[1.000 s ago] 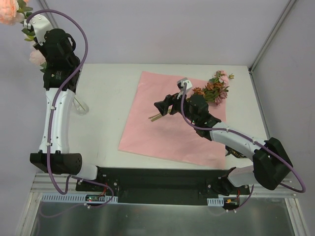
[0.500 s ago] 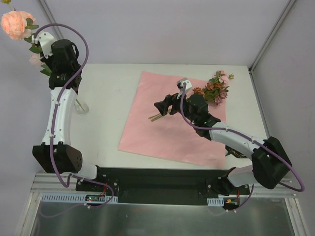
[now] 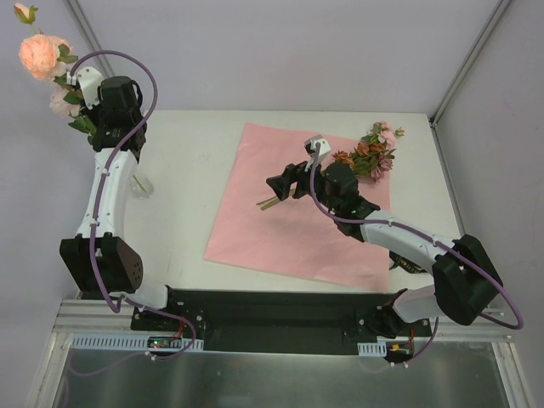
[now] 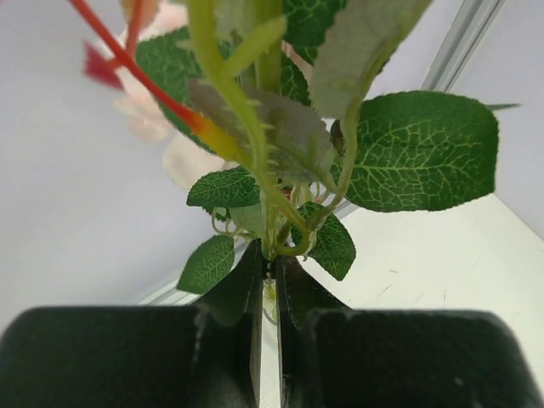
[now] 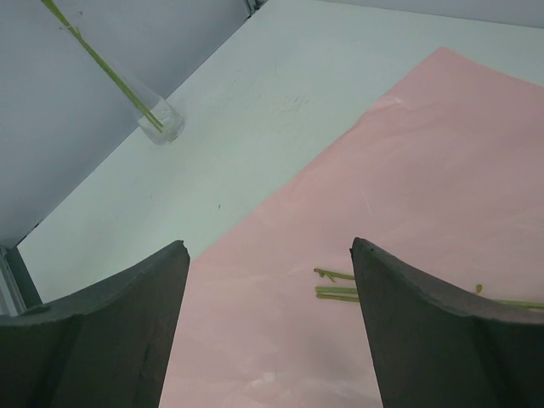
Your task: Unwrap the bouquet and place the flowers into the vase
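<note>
My left gripper (image 3: 85, 104) (image 4: 270, 259) is shut on the stem of a spray of flowers with peach-pink roses (image 3: 41, 55) and green leaves (image 4: 421, 153), held high over the table's far left corner. The clear glass vase (image 3: 140, 185) (image 5: 161, 123) stands below, partly behind the left arm, and thin green stems (image 5: 102, 64) rise from it at a slant. The bouquet lies undone: its pink paper (image 3: 289, 221) (image 5: 442, 170) is spread flat, with rust-orange and mauve flowers (image 3: 371, 153) at the far right corner. My right gripper (image 3: 277, 189) (image 5: 268, 246) hangs open above their stem ends (image 3: 268, 202) (image 5: 336, 291).
The white table (image 3: 187, 161) ends at grey walls on the left and at the back. Slanted metal frame posts (image 3: 467, 68) stand at the far corners. The arm bases sit on a black plate (image 3: 272, 310) at the near edge.
The left arm has swung the rose spray rightward, away from the top-left corner of the view, still gripping it. The right arm and the flowers on the paper have not moved.
</note>
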